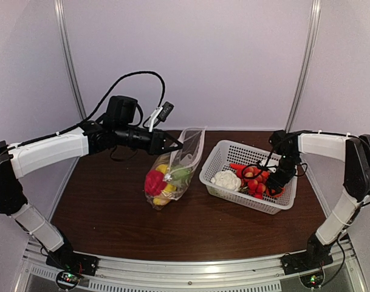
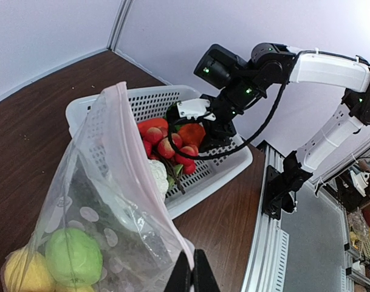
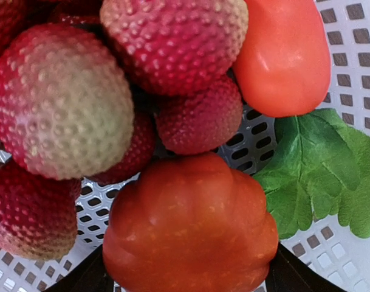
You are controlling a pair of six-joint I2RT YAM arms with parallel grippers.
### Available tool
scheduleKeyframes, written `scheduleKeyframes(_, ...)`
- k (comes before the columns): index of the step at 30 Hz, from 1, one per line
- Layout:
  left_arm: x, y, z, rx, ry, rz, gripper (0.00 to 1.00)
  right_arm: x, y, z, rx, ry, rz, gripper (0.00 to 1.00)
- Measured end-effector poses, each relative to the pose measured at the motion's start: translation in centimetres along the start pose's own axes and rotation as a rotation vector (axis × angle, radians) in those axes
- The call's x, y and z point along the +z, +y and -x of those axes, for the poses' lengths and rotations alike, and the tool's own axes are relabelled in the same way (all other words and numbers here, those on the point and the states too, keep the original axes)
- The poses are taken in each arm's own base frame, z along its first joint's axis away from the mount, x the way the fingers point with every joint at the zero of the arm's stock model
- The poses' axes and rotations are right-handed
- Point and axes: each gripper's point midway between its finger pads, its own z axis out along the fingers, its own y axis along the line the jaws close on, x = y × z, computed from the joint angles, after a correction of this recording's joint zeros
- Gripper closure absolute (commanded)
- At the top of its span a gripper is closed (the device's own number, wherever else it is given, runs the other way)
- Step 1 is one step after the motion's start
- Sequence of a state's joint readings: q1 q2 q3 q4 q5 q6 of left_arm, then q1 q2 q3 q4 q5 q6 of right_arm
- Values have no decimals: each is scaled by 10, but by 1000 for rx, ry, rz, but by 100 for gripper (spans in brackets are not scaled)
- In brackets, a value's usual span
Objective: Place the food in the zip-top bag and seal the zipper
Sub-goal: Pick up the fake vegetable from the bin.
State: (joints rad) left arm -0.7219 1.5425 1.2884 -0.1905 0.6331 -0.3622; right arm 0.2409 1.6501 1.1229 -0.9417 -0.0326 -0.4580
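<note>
Left end effector (image 1: 174, 145) pinched on zip-top bag (image 1: 183, 159) mouth, bag resting on bench (image 1: 112, 207) beside basket (image 1: 233, 149); only right wrist view shows right end effector (image 3: 188, 263) open astride orange piece (image 3: 191, 213), strawberries (image 3: 57, 103) crowding.

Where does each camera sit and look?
Top external: above and behind, looking down at the table; both arms show, left claw holding the zip-top bag, right claw in the basket.
Left wrist: on that arm, looking past its shut fingertips along the bag to the basket and right arm.
Right wrist: on that arm, straight down on strawberries; its fingers flank an orange-red piece.
All three see the strawberries.
</note>
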Motion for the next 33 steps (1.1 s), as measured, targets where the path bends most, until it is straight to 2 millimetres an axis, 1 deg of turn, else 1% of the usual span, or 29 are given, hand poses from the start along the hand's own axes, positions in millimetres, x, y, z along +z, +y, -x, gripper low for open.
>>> scheduleKeyframes(4,0,0,0,1,-2,0,100,-2,0,0,19,-7,5,29)
scheduleKeyframes(7,0,0,0,1,-2,0,100,-17,-2,2,25,-35,-7,29)
scheduleKeyframes(10,0,0,0,1,-2,0,100,-48,-7,9,35,-118,-34,31)
scheduleKeyframes(12,0,0,0,2,-2,0,100,-75,-8,18,38,-198,-44,31)
scheduleKeyframes(15,0,0,0,2,-2,0,100,-108,-4,31,28,-303,-16,31)
scheduleKeyframes(17,0,0,0,2,-1,0,100,-129,4,42,12,-384,28,31)
scheduleKeyframes(21,0,0,0,2,-1,0,100,-180,30,76,-69,-562,145,31)
scheduleKeyframes(23,0,0,0,3,-2,0,100,-218,53,101,-151,-679,223,30)
scheduleKeyframes(24,0,0,0,5,-2,-1,100,-232,62,110,-186,-724,253,30)
scheduleKeyframes(25,0,-1,0,9,-1,-1,100,-251,78,121,-235,-781,297,30)
scheduleKeyframes(27,1,-1,0,17,-1,-2,100,-273,103,134,-307,-848,363,30)
scheduleKeyframes(29,1,-1,0,25,-1,-2,100,-287,127,145,-364,-885,428,31)
scheduleKeyframes(31,1,-1,0,31,-1,-2,100,-291,148,156,-403,-891,482,31)
scheduleKeyframes(33,1,-1,0,37,0,-1,100,-290,167,170,-433,-881,536,31)
